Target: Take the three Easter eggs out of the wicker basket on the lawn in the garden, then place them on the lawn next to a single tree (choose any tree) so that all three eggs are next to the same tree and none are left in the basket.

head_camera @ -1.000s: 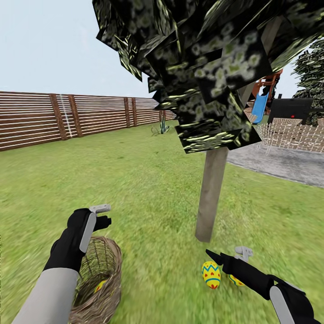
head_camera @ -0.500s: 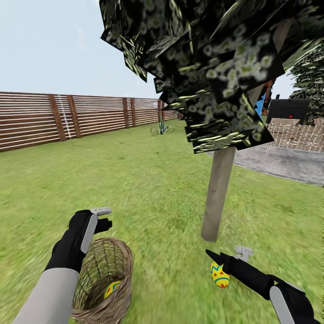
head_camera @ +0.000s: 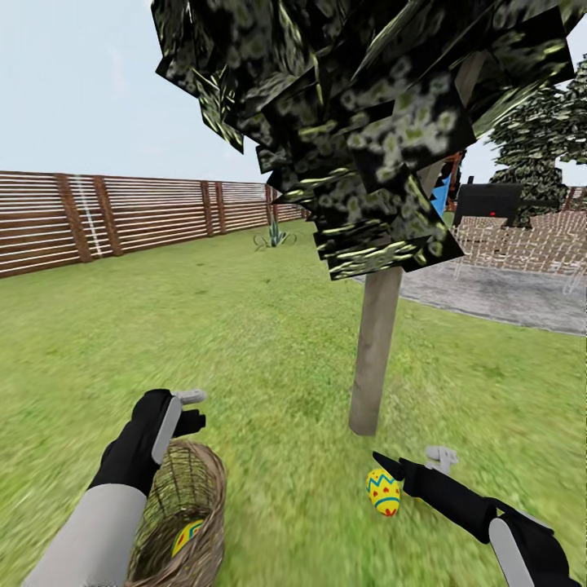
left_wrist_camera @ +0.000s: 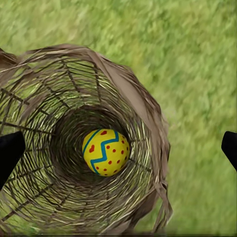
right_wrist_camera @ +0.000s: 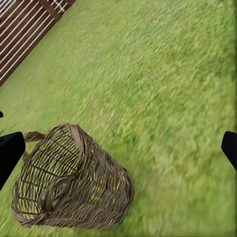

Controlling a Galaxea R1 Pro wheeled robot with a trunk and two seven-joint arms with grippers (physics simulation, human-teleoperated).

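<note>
Camera swung right, egg point(left_wrist_camera: 105, 152) in basket point(left_wrist_camera: 148, 123) under spread L claw point(left_wrist_camera: 118, 148), R claw point(right_wrist_camera: 118, 148) spread too.

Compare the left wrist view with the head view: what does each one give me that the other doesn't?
Left wrist alone: a look straight down into the wicker basket, with one Easter egg lying whole at its bottom between the open left gripper fingertips. Head alone: the tree, a second egg on the lawn near its trunk, the right gripper, the fence. Both: basket, egg inside, grass.
</note>
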